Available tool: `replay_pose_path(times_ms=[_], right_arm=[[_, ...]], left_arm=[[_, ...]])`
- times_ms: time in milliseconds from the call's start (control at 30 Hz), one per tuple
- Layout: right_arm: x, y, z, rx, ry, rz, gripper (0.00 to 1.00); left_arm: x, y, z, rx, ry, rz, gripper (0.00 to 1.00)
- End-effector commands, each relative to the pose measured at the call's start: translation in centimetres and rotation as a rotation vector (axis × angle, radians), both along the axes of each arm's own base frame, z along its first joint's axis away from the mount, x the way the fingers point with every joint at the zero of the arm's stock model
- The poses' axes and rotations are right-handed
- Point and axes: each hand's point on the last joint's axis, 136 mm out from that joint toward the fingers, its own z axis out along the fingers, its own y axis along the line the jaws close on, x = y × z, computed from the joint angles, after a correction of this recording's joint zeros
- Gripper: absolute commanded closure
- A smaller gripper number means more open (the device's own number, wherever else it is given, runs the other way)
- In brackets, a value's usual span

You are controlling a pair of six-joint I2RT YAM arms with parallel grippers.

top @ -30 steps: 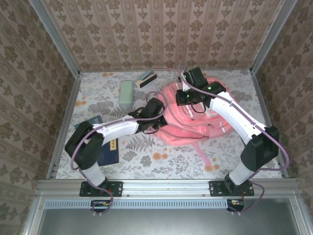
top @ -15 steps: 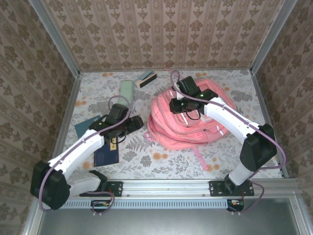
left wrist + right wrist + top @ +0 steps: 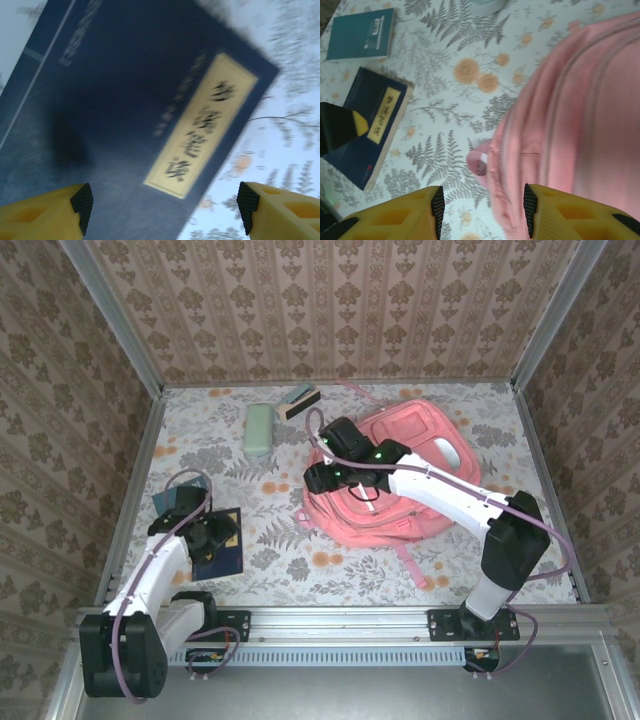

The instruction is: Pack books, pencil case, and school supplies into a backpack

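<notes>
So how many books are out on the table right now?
2. A navy book lies at the near left of the table, and a teal booklet lies just behind it, apart. Others may be hidden inside the backpack or under the navy one.

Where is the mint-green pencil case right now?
In the top view, the pencil case lies toward the far side of the table, left of centre, beside the teal-and-dark stapler-like block and left of the pink backpack.
</notes>
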Motion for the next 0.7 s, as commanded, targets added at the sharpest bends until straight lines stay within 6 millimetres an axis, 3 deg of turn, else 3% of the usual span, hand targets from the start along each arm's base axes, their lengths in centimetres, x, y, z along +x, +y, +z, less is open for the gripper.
replay_pose_path(times_ms=[0, 133, 533, 667], right_arm=[[0.7, 1.6, 0.3, 0.044, -0.006, -0.011, 0.51], [0.3, 2.7, -0.3, 0.045, 0.017, 0.015, 0.51], [0.6, 4.4, -1.8, 0.053, 0.062, 0.007, 0.51], [0.3, 5.6, -3.1, 0.067, 0.104, 0.011, 0.52]], left_arm=[[-1.2, -0.6, -1.7, -0.061, 0.027, 0.019, 0.22], [0.0, -2.7, -2.2, -0.178, -0.041, 0.048, 0.23], [5.3, -10.5, 1.2, -0.322, -0.251, 0.044, 0.21], [5.4, -10.5, 2.3, -0.228, -0.22, -0.025, 0.21]])
